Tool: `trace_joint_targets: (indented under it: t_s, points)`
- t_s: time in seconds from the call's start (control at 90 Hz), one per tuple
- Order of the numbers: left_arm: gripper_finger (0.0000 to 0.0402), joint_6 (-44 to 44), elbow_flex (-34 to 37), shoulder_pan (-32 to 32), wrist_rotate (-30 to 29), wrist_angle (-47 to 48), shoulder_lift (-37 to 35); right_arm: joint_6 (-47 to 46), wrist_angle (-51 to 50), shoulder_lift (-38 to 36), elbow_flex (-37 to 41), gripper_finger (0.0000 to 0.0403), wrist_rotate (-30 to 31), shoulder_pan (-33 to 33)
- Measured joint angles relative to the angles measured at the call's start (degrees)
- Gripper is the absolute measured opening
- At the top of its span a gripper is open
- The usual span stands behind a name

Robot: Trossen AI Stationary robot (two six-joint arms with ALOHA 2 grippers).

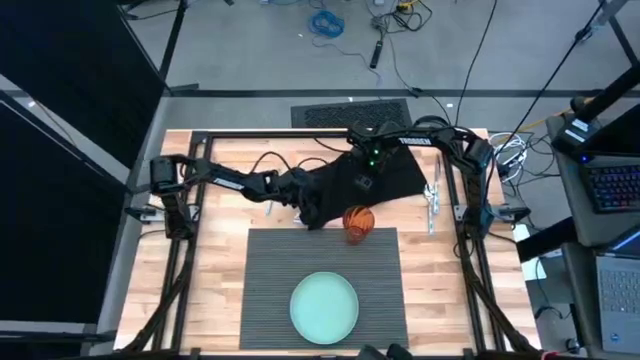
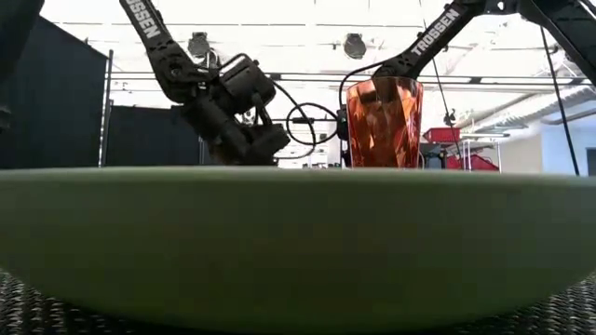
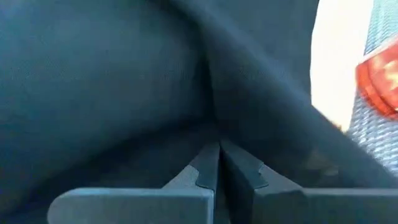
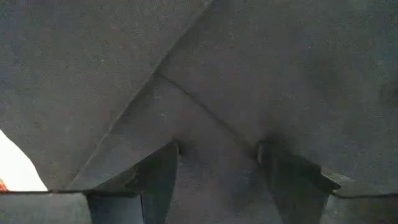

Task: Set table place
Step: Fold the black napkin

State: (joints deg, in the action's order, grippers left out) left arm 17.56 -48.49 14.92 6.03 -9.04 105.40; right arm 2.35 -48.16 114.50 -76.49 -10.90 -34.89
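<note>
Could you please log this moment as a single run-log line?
left pincer: shut on black napkin | right pincer: open over napkin | orange cup: placemat's far edge | green plate: on placemat

Matt ribbed woven placemat point(image 1: 325, 262), smooth glazed plate point(image 1: 324, 307), soft black cloth napkin point(image 1: 365, 180), faceted glossy orange cup point(image 1: 358, 222), pale wood tabletop point(image 1: 215, 260)

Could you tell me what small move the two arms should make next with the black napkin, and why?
Probably the right gripper should close on the black napkin. Its fingers stand open over the cloth, while the left gripper is already shut on a fold near the napkin's left end. The napkin lies crumpled behind the orange glass, off the placemat, so both ends need holding before spreading it.
</note>
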Motion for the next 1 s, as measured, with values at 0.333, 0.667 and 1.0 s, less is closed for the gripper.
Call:
trace_joint_targets:
  t_s: [0.333, 0.667, 1.0]
  points:
    - [0.0000, 2.10, -0.37, -2.53, 1.06, 4.21, 0.64, -0.17, -0.13, 0.00, 0.00, 0.0215, 0.11, -0.09]
    - [0.0000, 5.13, -0.20, -5.39, -0.25, 14.79, -2.36, -0.19, -0.42, 0.02, 0.00, 0.0215, -0.60, -2.32]
    - [0.0000, 6.10, 0.44, -3.72, -14.19, 25.10, -10.51, 4.86, -7.09, 0.11, 0.06, 0.0215, -4.62, -2.91]
